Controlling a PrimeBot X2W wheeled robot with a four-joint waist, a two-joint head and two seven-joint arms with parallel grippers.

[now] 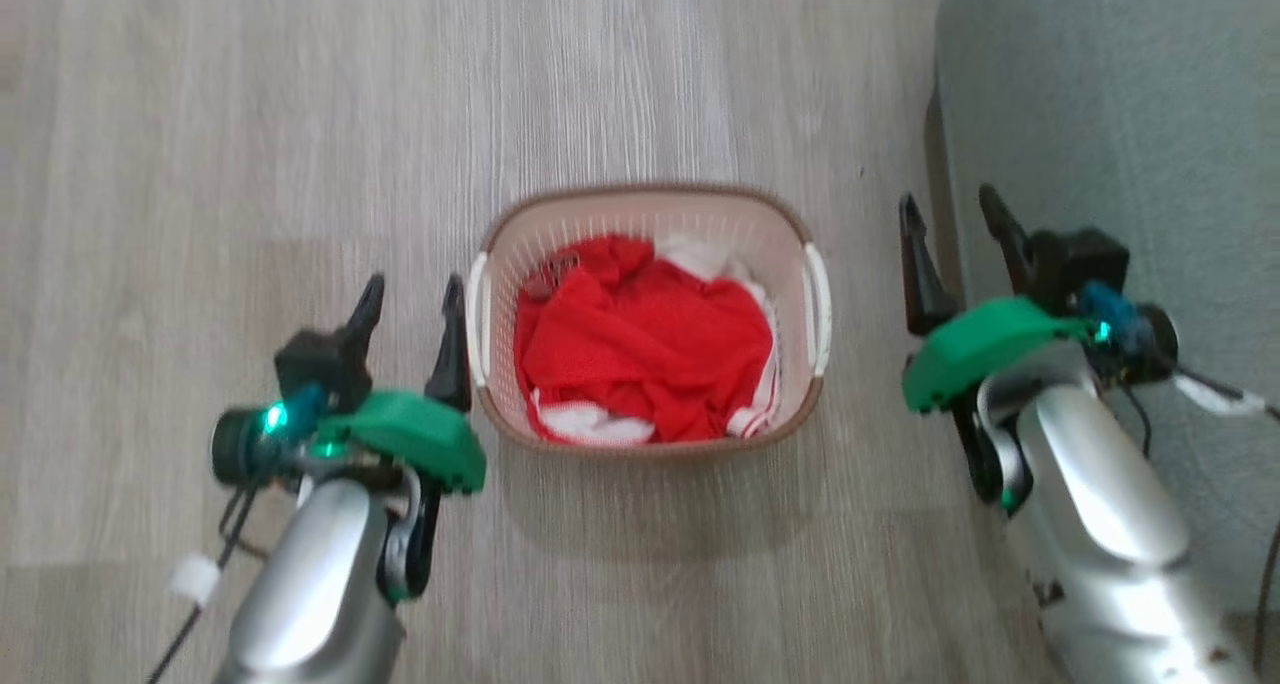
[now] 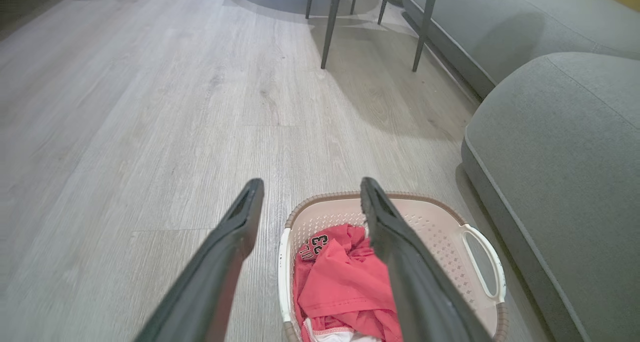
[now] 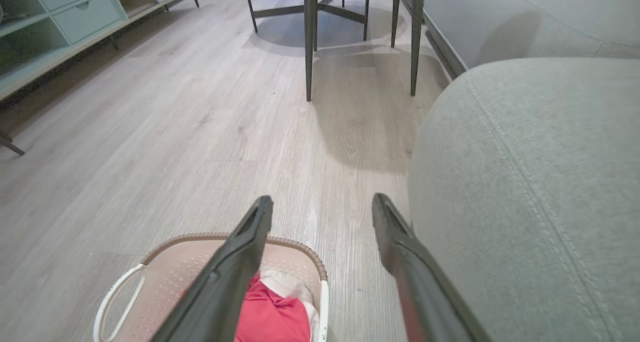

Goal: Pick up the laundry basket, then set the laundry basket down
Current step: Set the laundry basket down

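Note:
The laundry basket (image 1: 650, 214), cream with a brown rim and white side handles, stands on the wood floor holding red and white clothes. My left gripper (image 1: 410, 299) hangs open just left of its left handle (image 1: 478, 314), nothing between the fingers. My right gripper (image 1: 955, 219) is open too, a short way right of the right handle (image 1: 818, 309), close to the sofa. In the left wrist view the basket (image 2: 450, 242) lies below and between the fingers, its right finger (image 2: 400, 247) over the clothes. The right wrist view has the basket (image 3: 170, 272) at lower left.
A grey sofa (image 1: 1120, 114) runs along the right, its edge right beside my right arm. Dark table or chair legs (image 2: 330, 27) stand farther ahead. A low pale cabinet (image 3: 60, 22) lines the far left in the right wrist view. Bare wood floor (image 1: 250, 144) spreads left and ahead.

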